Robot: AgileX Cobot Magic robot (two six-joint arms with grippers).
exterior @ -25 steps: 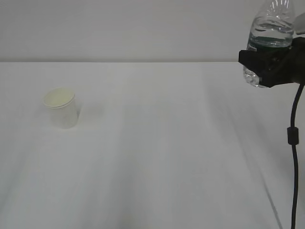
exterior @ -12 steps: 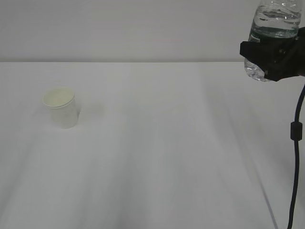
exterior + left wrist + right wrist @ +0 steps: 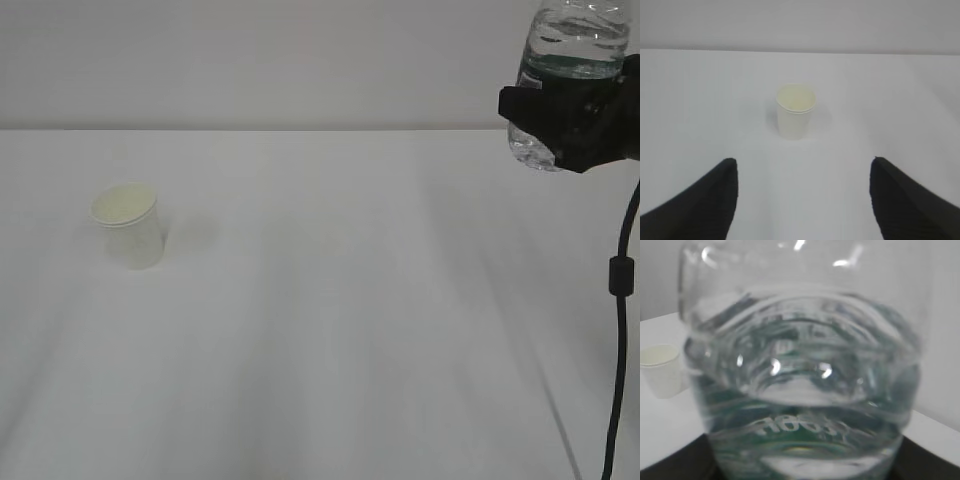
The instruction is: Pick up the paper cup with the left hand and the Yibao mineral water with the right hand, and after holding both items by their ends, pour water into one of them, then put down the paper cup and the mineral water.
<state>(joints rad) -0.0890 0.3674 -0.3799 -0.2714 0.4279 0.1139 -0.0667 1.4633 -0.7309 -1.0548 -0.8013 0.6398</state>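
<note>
The paper cup (image 3: 127, 226) is standing upright on the white table (image 3: 340, 320), far over on the left side, rim up, with nothing touching it. In the left wrist view the same paper cup (image 3: 795, 118) is sitting dead ahead of the left hand (image 3: 802, 200), centred between the two dark jaws, which are standing spread wide with only bare table between them. The cup is lying well apart from the jaw tips, farther along the table than the hand; its long axis is running vertical, so I am judging that a level approach straight forward would bring the jaws to either side of its wall.

The right hand (image 3: 570, 125) is hanging high at the right edge of the exterior view, clear of the table, and is pinching the Yibao mineral water (image 3: 570, 55) around its lower body. The bottle is sitting roughly upright, its base showing just below the jaws and its top running out of frame. In the right wrist view the Yibao mineral water (image 3: 800, 385) is filling nearly the whole picture, water visible inside.

The left hand is the nearer one to the cup; the right is well apart from it. The cup pick-up is not yet done
</note>
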